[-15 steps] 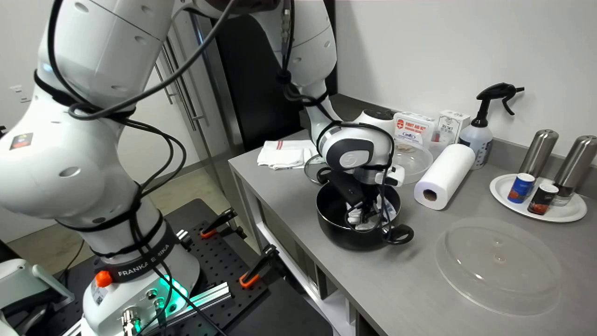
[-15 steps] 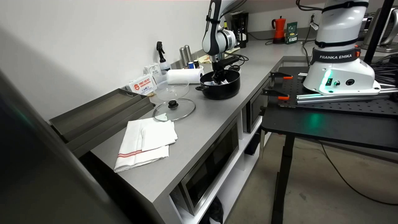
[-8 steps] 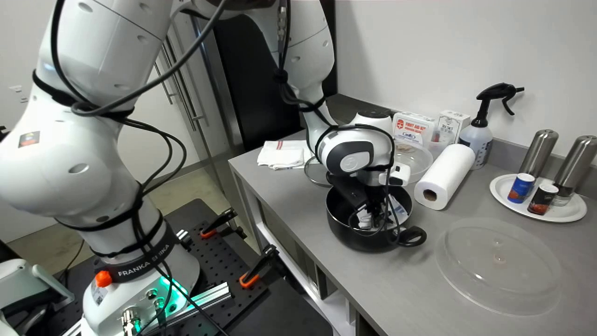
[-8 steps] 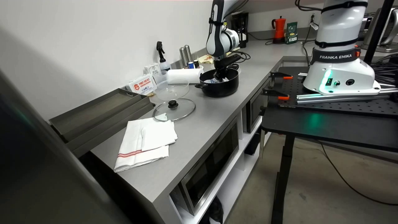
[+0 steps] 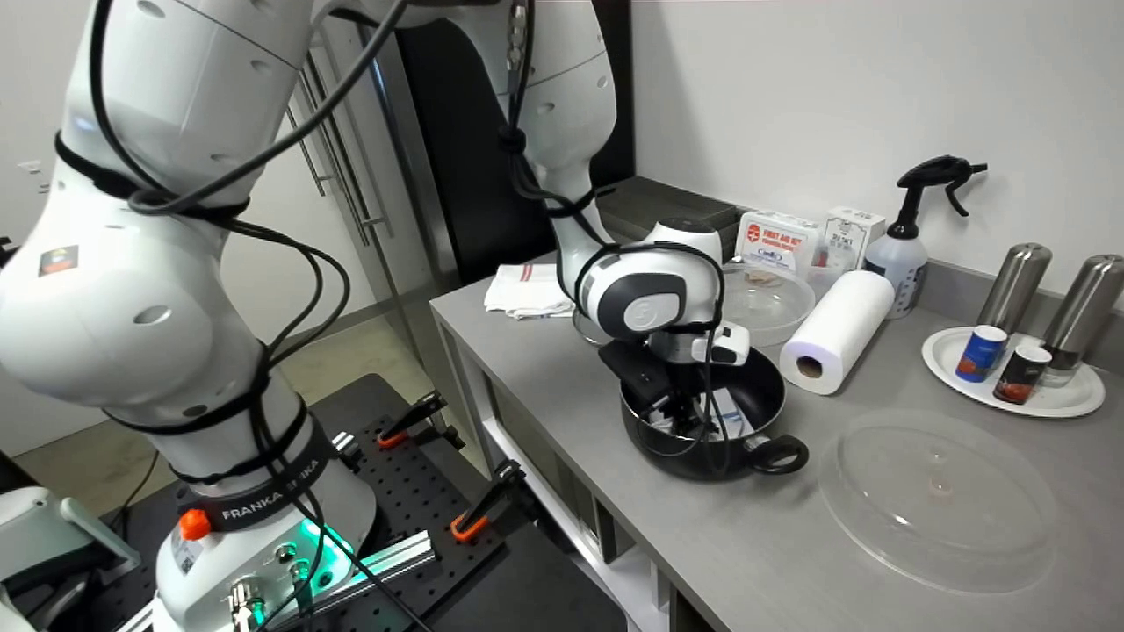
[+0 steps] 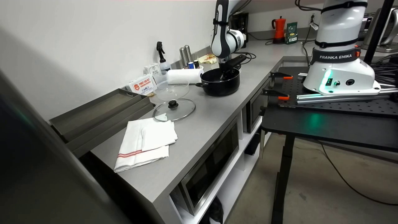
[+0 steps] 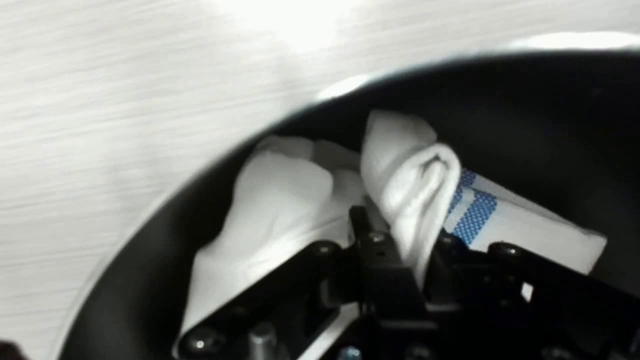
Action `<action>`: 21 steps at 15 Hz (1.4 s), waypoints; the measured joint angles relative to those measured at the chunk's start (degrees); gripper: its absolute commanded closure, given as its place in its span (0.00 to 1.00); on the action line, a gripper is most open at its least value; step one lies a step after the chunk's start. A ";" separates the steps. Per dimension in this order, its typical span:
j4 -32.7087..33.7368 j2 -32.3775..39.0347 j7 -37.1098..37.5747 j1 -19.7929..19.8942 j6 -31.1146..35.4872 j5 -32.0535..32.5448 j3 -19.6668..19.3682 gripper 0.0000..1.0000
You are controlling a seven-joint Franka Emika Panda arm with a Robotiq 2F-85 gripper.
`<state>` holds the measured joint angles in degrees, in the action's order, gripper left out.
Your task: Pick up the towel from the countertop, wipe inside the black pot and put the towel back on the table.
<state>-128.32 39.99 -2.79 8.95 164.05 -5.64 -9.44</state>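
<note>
In an exterior view, one towel [image 5: 729, 414] is showing inside one pot [image 5: 689, 463]; one roll [image 5: 841, 329], two mills [image 5: 1014, 285], two cans [image 5: 982, 354] and two boxes [image 5: 776, 238] are occupying the right, two clamps [image 5: 488, 498] the lower left.

Countertop [image 5: 764, 535] under black pot [image 6: 221, 89] (and paper roll [image 5: 840, 330])

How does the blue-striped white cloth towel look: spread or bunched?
Bunched: the wrist view shows the towel in rumpled folds inside the round black pot.
</note>
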 measured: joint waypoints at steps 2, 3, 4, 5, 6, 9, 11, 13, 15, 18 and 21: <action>-2.15 -1.88 -2.56 0.96 -2.99 0.65 2.95 0.97; -3.12 -2.88 -3.98 1.34 -4.13 0.81 4.35 0.97; -4.04 -3.78 -5.08 1.56 -4.98 0.85 5.52 0.97; -4.90 -4.62 -6.13 1.72 -5.46 0.85 6.55 0.97; -5.56 -5.35 -7.02 1.97 -5.76 0.85 7.53 0.97; -6.56 -6.83 -9.63 3.33 -6.51 0.82 10.22 0.97; -6.77 -7.35 -12.41 5.24 -6.74 0.51 12.52 0.97; -6.77 -7.56 -16.24 8.38 -6.74 -0.70 15.90 0.97; -6.74 -7.73 -21.51 12.79 -6.74 -3.60 20.30 0.97; -6.68 -7.79 -29.09 19.52 -6.77 -8.70 26.35 0.97; -6.68 -7.78 -33.87 23.58 -6.77 -12.11 29.31 0.97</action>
<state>-135.00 32.21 -36.66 32.53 157.28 -17.75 19.87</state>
